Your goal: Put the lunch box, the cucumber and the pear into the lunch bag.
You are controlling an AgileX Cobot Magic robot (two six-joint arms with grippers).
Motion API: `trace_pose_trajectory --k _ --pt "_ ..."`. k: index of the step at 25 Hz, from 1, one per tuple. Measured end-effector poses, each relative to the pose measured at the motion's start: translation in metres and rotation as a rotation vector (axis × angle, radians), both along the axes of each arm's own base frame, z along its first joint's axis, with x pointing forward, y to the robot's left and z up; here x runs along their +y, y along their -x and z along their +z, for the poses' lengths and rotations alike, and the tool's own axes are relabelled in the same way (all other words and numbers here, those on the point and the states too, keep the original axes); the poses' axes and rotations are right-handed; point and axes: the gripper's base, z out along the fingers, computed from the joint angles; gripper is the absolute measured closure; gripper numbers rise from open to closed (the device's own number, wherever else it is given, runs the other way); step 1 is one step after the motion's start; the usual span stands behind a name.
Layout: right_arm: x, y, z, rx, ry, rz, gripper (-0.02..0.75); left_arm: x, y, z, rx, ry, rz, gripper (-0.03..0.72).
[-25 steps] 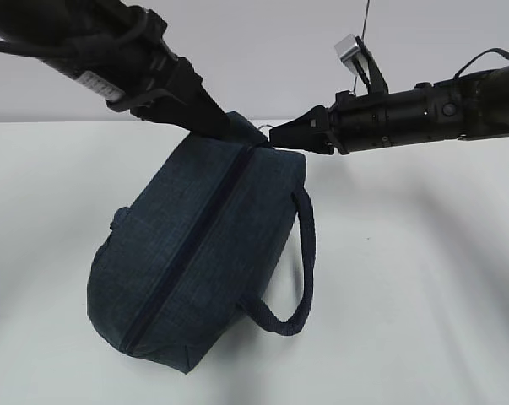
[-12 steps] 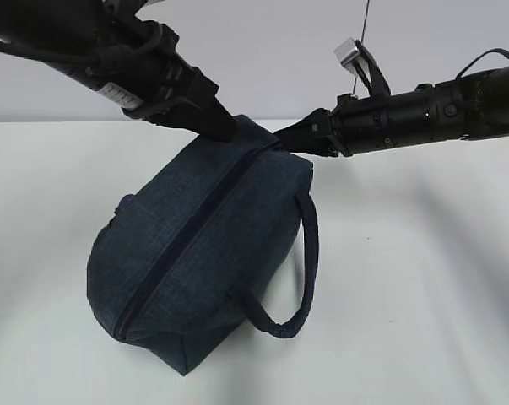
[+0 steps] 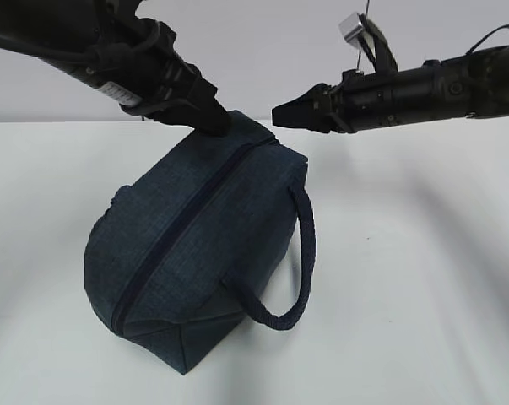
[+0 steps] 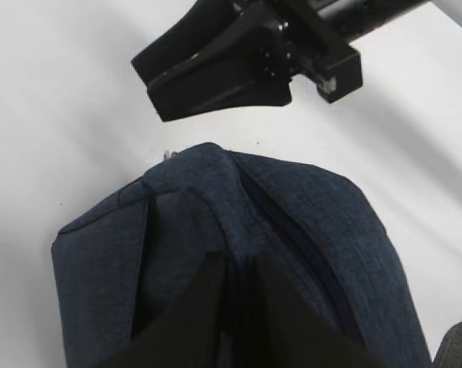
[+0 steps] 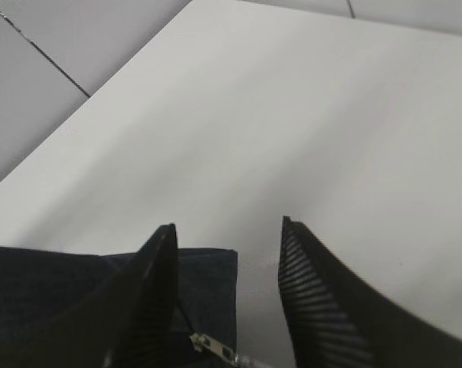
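The lunch bag [image 3: 191,249] sits on the white bench [image 3: 423,278], its long zipper [image 3: 182,228] run shut along the top and its padded loop handle [image 3: 298,261] hanging off the right side. The far end of the bag is lifted a little, so the bag sits tilted.

The left gripper [image 3: 210,121] presses onto that raised far end; in the left wrist view its 2 jaws stand nearly together, pinching a fold of the navy fabric [image 4: 215,222] beside the zipper line.

The right gripper [image 3: 281,114] hangs in the air just past the bag's far corner, apart from the fabric. Its jaws stand about half open and hold nothing. In the right wrist view the silver zipper pull [image 5: 215,346] lies free below and between the 2 ribbed fingers [image 5: 315,299], touching neither, with the bag's corner under the left one.

No lunch box, cucumber or pear shows in any view
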Motion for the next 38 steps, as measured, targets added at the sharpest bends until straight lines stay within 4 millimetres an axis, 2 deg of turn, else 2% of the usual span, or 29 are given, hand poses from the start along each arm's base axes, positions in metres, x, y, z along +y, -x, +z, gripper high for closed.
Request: trace_pose_trajectory --k 4,10,14,17,21,26,32,35,38 --pt "-0.002 0.004 0.024 -0.040 0.015 -0.020 0.387 0.001 -0.003 0.001 -0.023 0.000 0.018 0.604" --pt "-0.005 0.017 0.050 -0.033 0.108 -0.016 0.387 0.002 -0.008 0.004 -0.080 -0.008 0.043 0.351" --pt "-0.008 0.023 0.063 0.018 0.109 -0.062 0.386 0.004 -0.011 0.005 -0.115 -0.016 0.062 0.265" --pt "-0.009 0.027 0.076 0.015 0.089 -0.083 0.386 0.011 -0.016 0.005 -0.129 -0.023 0.086 0.253" --pt "-0.010 0.030 0.086 0.025 0.065 -0.125 0.386 0.035 -0.025 0.008 -0.134 -0.032 0.148 0.252" --pt "-0.011 0.030 0.087 0.064 0.037 -0.145 0.386 0.071 -0.027 0.019 -0.113 -0.036 0.217 0.252" --pt "-0.009 0.033 0.086 0.116 0.003 -0.136 0.386 0.109 -0.029 0.019 0.002 -0.031 0.323 0.252" --pt "-0.010 0.032 0.085 0.118 0.006 -0.150 0.386 0.114 -0.025 0.016 0.062 -0.041 0.307 0.252" --pt "-0.016 0.026 0.084 0.115 0.008 -0.245 0.386 0.114 -0.021 0.015 0.097 -0.049 0.284 0.252"
